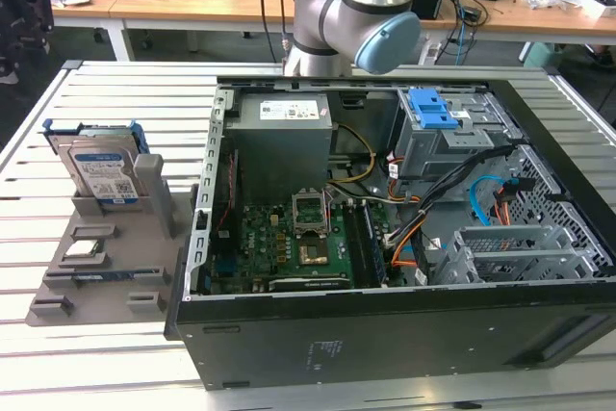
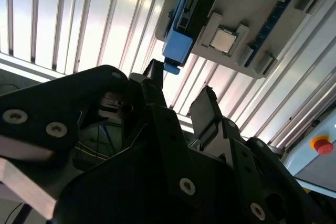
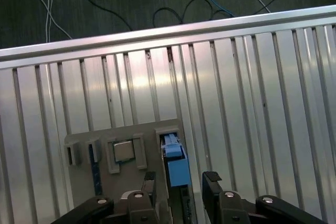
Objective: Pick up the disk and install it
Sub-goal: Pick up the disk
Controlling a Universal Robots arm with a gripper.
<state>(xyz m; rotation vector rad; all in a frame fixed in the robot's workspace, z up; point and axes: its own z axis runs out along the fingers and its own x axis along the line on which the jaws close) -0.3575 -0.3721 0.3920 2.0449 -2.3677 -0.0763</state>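
A slatted metal table (image 1: pixel 96 353) is carrying an open computer case (image 1: pixel 385 334), which is lying on its side with the motherboard (image 1: pixel 279 238) facing up. Inside the case, a grey power supply (image 1: pixel 284 132) is sitting at the far side, and a blue latch (image 1: pixel 430 108) is resting on a grey metal bay toward the exterior view's right. Orange and blue cables (image 1: pixel 481 201) are running across the inside, between the bay and the motherboard. The robot arm (image 1: pixel 361 7) is rising behind the case.

At the exterior view's left, well apart from the bay, a grey holder (image 1: pixel 154 185) is standing on the table just beside the case wall. A small square processor chip (image 1: pixel 85 249) is lying flat in a pocket of this holder. The disk (image 1: pixel 101 168) is standing upright on its edge in a slot at the far end of the holder, with its blue bracket around it, and a grey post of the holder is standing between the disk and the case.

In the first wrist view, the gripper (image 3: pixel 180 182) is hanging above the holder with its fingers (image 3: pixel 211 184) spread apart and grasping nothing. The blue bracket end of the disk is showing in the gap between the two fingers, and the fingers are not touching it. The chip is lying just beside the disk there.
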